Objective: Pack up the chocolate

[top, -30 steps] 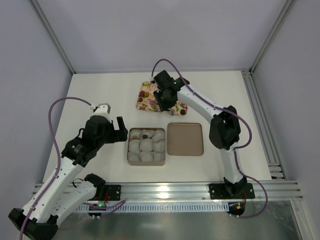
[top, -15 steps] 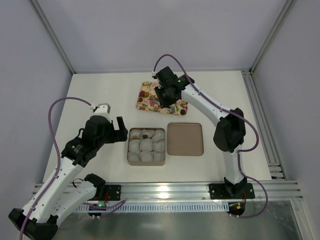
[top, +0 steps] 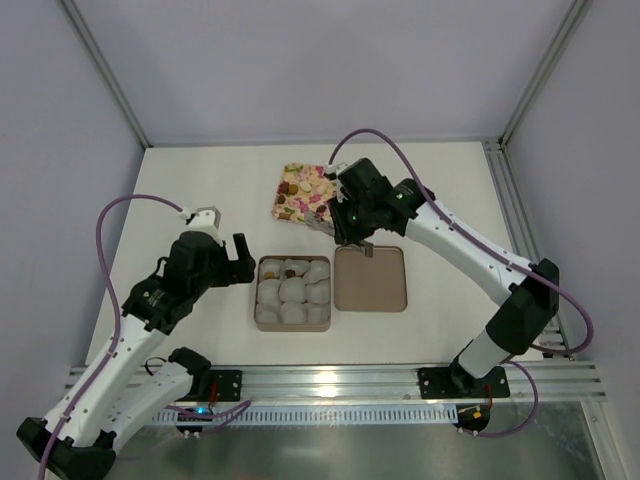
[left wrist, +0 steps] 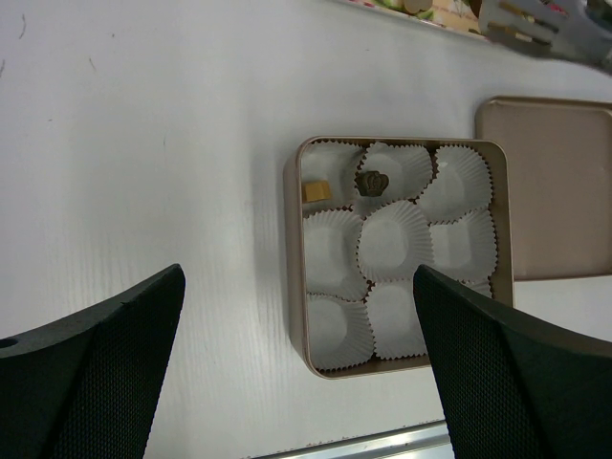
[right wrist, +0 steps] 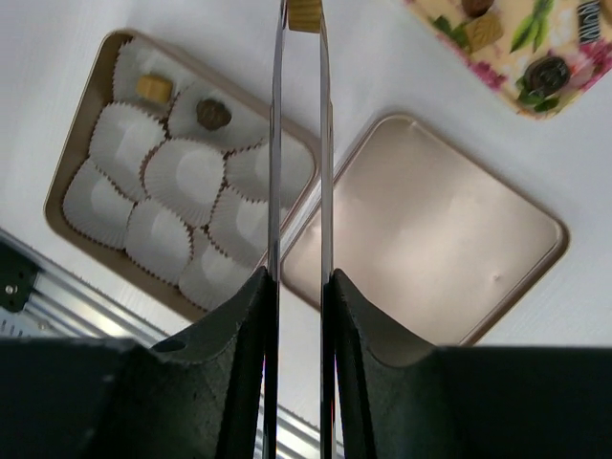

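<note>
My right gripper (right wrist: 298, 282) is shut on a pair of metal tongs (right wrist: 277, 143), and a tan chocolate (right wrist: 304, 13) is pinched at their tip. The tongs hang above the table between the flowered tray (top: 296, 190) and the square brown box (top: 257, 296). In the box's back-left white paper cups lie a tan chocolate (left wrist: 316, 191) and a dark one (left wrist: 373, 181). More chocolates (right wrist: 548, 72) sit on the tray. My left gripper (left wrist: 297, 273) stands open and empty, left of the box.
The box's brown lid (top: 370, 278) lies flat just right of the box. The remaining paper cups (left wrist: 394, 239) hold nothing. A metal rail (top: 330, 380) runs along the near table edge, and frame posts stand at the back corners.
The right arm has swung away from the tray, toward the front and right, with the tongs and the tan piece in them. The left arm has not moved.
</note>
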`<action>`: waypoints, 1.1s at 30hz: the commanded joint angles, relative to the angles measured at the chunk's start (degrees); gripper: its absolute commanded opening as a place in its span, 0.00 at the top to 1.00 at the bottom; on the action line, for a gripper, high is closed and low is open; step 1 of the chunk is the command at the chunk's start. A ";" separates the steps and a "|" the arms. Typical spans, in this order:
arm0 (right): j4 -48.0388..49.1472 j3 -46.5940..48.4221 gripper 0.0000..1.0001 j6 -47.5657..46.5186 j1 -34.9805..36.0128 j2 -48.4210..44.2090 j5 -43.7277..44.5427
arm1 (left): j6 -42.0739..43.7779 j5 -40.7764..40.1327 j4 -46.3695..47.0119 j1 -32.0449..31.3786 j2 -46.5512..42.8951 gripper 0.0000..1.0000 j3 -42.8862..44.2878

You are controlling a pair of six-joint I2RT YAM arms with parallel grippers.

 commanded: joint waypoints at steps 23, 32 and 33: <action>2.05 -16.90 0.67 6.47 11.50 -11.07 6.18 | 0.08 -0.16 0.45 0.21 -0.64 0.00 -0.09; 1.96 -18.04 0.63 6.12 11.76 -11.16 5.57 | 0.08 -0.16 0.36 0.21 -0.29 0.00 -0.09; 1.87 -18.13 0.63 6.12 11.76 -11.16 5.65 | 0.08 -0.25 0.36 0.21 -0.29 0.00 -0.09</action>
